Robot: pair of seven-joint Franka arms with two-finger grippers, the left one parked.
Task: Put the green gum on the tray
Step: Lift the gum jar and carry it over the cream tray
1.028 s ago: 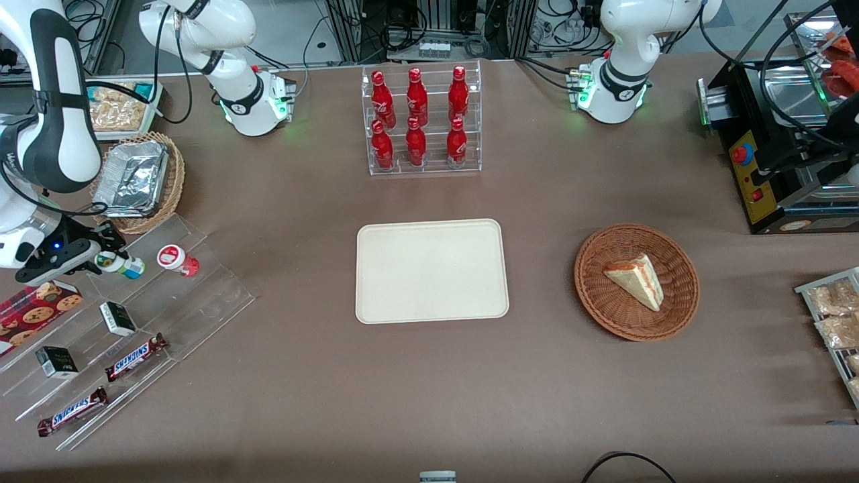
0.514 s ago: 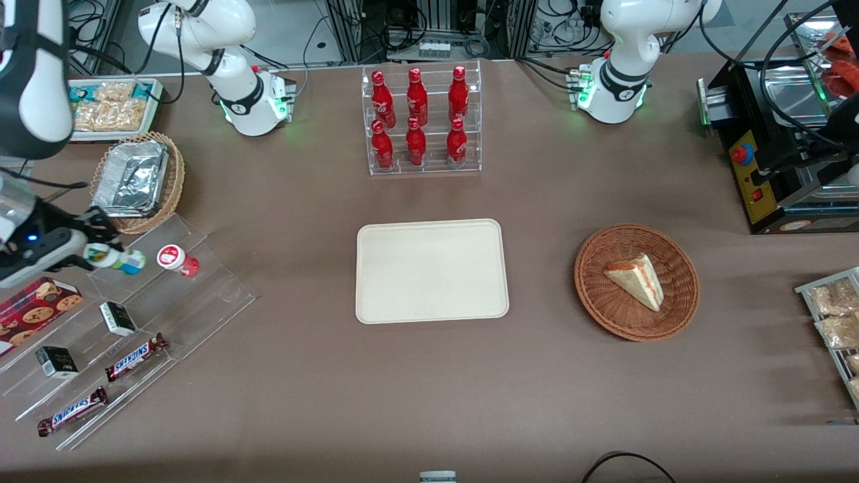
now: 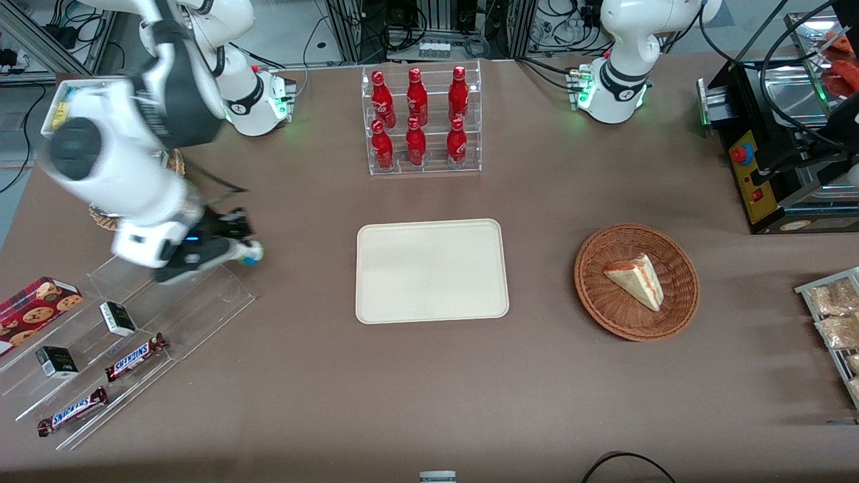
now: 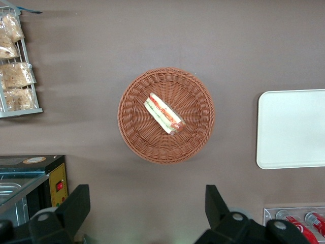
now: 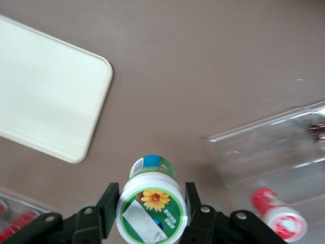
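The brown table (image 3: 429,376) spreads under me, and my white arm (image 3: 127,168) reaches over the working arm's end of it. The cream tray (image 3: 431,271) lies flat in the middle of the table with nothing on it. The clear stepped display stand (image 3: 201,305) sits partly beneath my arm, with chocolate bars (image 3: 136,356) on its steps nearer the front camera. A round wicker basket (image 3: 636,282) holding a sandwich wedge (image 3: 635,280) sits toward the parked arm's end. My gripper (image 5: 151,208) hangs in the air between the stand and the tray, above bare table, its two fingers (image 5: 194,206) pressed against the sides of the green gum (image 5: 152,202). The red bottle (image 5: 279,219) rests on the stand.
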